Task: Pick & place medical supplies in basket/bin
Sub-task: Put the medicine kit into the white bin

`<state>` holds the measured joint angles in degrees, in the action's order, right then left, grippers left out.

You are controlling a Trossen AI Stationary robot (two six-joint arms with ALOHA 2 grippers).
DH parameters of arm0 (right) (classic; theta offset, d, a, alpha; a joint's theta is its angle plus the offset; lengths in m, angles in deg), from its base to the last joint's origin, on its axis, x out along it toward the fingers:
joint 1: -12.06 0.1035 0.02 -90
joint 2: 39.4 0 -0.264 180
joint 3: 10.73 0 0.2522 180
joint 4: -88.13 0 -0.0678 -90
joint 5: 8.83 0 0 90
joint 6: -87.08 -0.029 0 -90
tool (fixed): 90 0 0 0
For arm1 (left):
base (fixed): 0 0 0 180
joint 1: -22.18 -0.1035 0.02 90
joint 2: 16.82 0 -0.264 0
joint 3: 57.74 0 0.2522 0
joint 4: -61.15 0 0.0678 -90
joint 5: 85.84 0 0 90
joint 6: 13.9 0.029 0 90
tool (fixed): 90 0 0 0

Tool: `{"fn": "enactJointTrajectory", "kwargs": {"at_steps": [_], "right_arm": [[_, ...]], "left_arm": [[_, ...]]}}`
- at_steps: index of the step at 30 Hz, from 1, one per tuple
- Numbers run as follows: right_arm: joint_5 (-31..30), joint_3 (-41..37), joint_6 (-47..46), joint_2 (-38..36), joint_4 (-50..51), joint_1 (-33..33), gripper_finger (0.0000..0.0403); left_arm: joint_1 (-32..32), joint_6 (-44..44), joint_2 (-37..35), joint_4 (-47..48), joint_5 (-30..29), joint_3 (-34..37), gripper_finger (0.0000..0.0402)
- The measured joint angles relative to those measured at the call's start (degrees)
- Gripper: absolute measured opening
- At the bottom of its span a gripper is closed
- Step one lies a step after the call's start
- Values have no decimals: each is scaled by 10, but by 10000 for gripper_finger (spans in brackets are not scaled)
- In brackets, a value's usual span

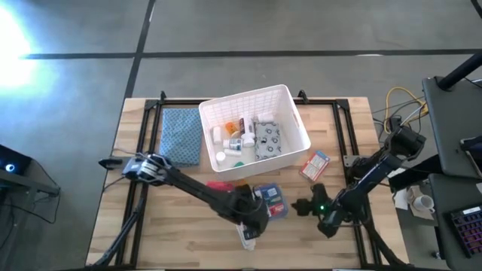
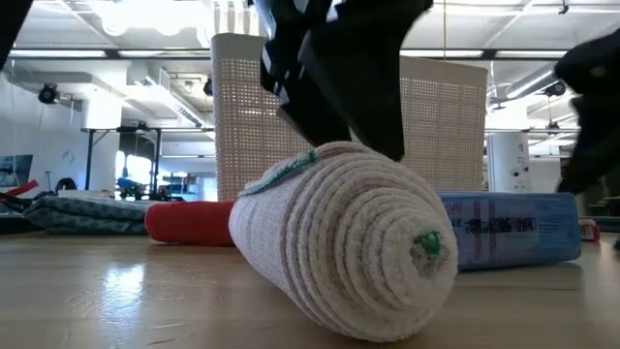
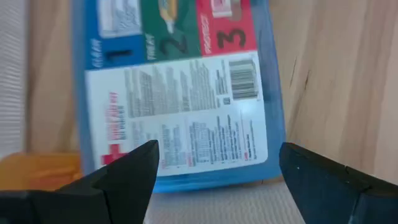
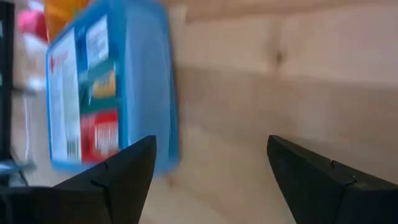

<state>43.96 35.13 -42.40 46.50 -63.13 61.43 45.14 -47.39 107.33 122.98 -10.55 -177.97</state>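
A blue flat pack with a red, green and white label (image 1: pixel 271 202) lies on the table in front of the white lattice basket (image 1: pixel 248 98), which holds several small supplies. A white wound gauze roll (image 2: pixel 349 252) lies on its side just nearer than the pack (image 2: pixel 504 228). My left gripper (image 3: pixel 217 149) is open, low over the roll (image 3: pixel 217 205) and the pack's label (image 3: pixel 186 93); whether it touches either, I cannot tell. My right gripper (image 4: pixel 211 140) is open over bare wood, right of the pack (image 4: pixel 106 93).
A red piece (image 1: pixel 218 184) lies left of the pack. A red-white-blue box (image 1: pixel 315 164) sits right of the basket. The blue-grey folded cloth (image 1: pixel 181 135) lies left of the basket. Bare wood shows along the near edge.
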Motion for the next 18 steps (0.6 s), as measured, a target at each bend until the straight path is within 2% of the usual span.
{"fn": "enactJointTrajectory", "kwargs": {"at_steps": [9,18], "right_arm": [[-18,-64,92,7,-198,-62,316],[62,-73,227,44,-327,-132,318]], "left_arm": [[-4,-30,-1,0,50,47,308],[-5,-41,-2,-33,56,88,308]]}}
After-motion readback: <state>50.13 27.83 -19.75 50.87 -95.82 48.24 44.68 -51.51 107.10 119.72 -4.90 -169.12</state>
